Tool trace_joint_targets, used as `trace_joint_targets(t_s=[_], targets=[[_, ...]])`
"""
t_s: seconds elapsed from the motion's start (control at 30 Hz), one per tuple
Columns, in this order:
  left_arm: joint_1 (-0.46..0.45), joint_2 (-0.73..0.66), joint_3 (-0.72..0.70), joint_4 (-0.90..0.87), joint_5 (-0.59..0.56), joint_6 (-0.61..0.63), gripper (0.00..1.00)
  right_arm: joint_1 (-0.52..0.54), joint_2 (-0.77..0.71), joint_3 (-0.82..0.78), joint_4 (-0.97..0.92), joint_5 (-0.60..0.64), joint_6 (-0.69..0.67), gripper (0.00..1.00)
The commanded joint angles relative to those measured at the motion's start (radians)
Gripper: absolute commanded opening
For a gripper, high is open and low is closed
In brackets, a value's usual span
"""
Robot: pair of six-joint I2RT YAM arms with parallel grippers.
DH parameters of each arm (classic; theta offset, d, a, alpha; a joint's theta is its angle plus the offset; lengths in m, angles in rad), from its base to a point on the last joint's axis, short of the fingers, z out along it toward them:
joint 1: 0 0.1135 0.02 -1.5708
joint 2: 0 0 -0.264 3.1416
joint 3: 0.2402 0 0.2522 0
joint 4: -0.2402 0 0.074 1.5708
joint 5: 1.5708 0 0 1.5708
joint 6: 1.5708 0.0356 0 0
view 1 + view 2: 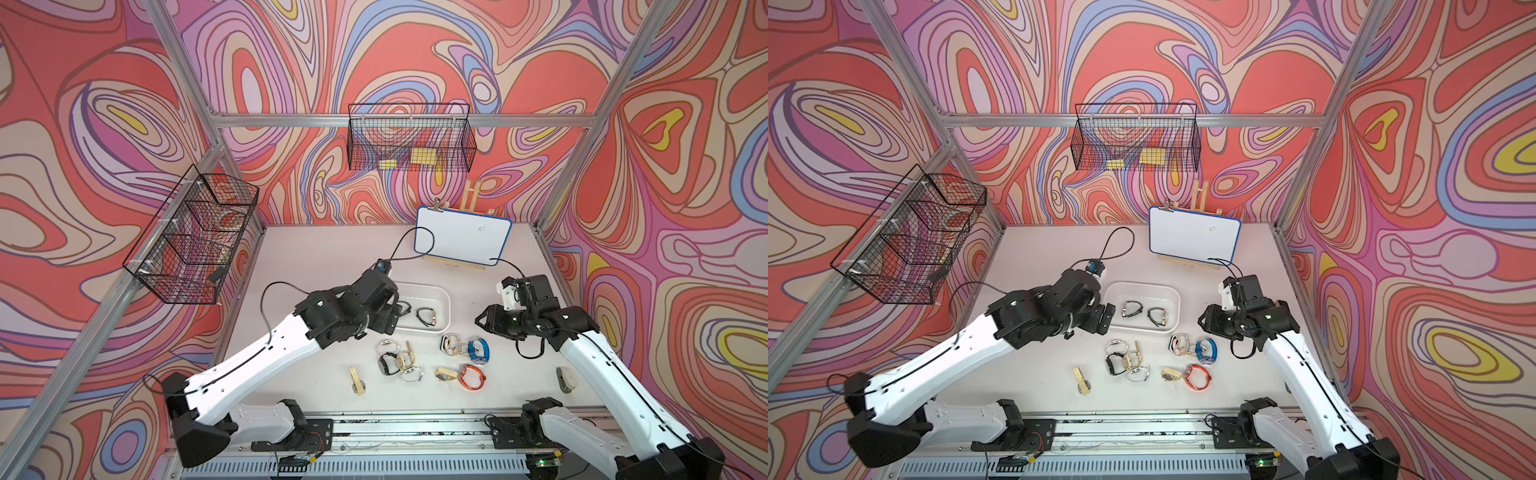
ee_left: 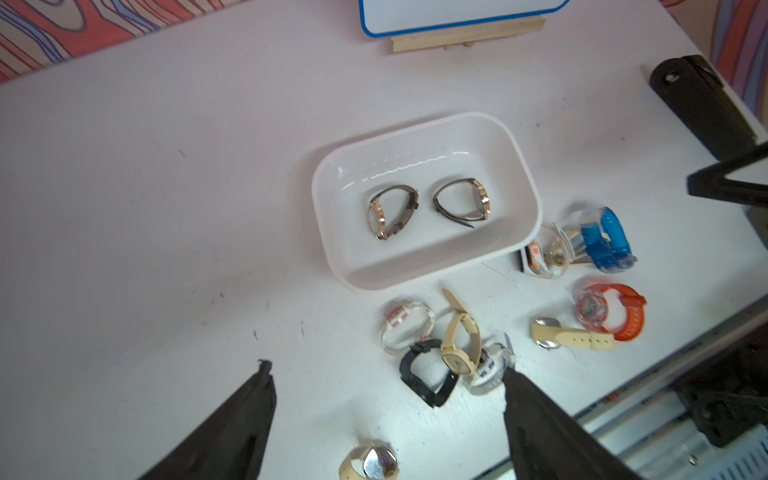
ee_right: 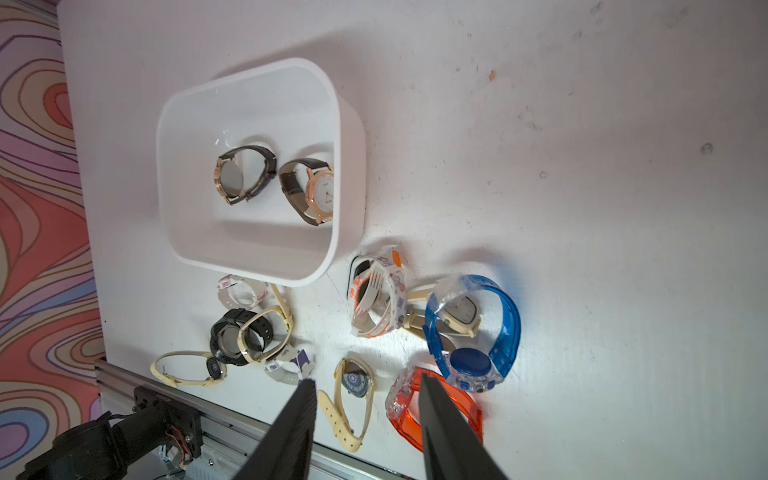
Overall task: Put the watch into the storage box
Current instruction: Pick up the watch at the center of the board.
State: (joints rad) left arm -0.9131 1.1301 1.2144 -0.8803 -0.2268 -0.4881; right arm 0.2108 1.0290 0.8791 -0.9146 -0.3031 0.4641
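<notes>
Two dark-strapped watches (image 2: pixel 376 216) lie in the storage box (image 2: pixel 419 257) as the left claw (image 2: pixel 386 370) hangs open and empty nearby; the right claw (image 3: pixel 365 379), likewise open, hovers over loose watches (image 3: pixel 376 299) on the surface (image 2: pixel 166 208), where the next pick seemingly calls for straddling one strap.

Shallow white rectangular plastic storage box (image 2: pixel 515 183) held two round watches, both with rose-gold cases and dark brown straps: one white-dialled (image 3: pixel 320 195), one grey-backed (image 3: pixel 230 178). On the pale pinkish-white tabletop (image 2: pixel 166 208) were a translucent blue plastic watch (image 3: pixel 509 320), a translucent orange plastic watch (image 2: pixel 631 316), a black plastic watch (image 3: pixel 226 345) and a cream rubber-strap watch (image 2: pixel 582 338). Swirl-patterned walls (image 1: pixel 124 104) were red, pink and purple with blue and yellow patches.
</notes>
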Motion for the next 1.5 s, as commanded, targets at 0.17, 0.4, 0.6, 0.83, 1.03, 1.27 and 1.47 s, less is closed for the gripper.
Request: trace_joint_targets(t_s=[0.17,0.4,0.6,0.83,1.03,1.27,1.47], targets=[[-0.040,-0.241,-0.247,0.016,0.133,-0.196,0.86,0.045,0.119,-0.085,0.063,0.038,0.029,0.38],[-0.088,-0.313,-0.314,-0.003,0.123,-0.253,0.84,0.249,0.206,-0.087,0.034,0.203,0.100,0.38],[-0.104,-0.320,-0.329,-0.016,0.102,-0.270,0.83,0.279,0.240,-0.086,0.030,0.284,0.128,0.35],[-0.107,-0.312,-0.333,-0.007,0.092,-0.270,0.83,0.285,0.321,-0.085,0.062,0.338,0.123,0.35],[-0.110,-0.299,-0.338,0.005,0.087,-0.270,0.83,0.285,0.356,-0.075,0.095,0.358,0.115,0.33],[-0.112,-0.305,-0.336,-0.008,0.072,-0.271,0.82,0.286,0.375,-0.079,0.127,0.342,0.097,0.13],[-0.112,-0.309,-0.340,-0.021,0.057,-0.270,0.82,0.285,0.307,-0.043,0.067,0.354,0.087,0.00]])
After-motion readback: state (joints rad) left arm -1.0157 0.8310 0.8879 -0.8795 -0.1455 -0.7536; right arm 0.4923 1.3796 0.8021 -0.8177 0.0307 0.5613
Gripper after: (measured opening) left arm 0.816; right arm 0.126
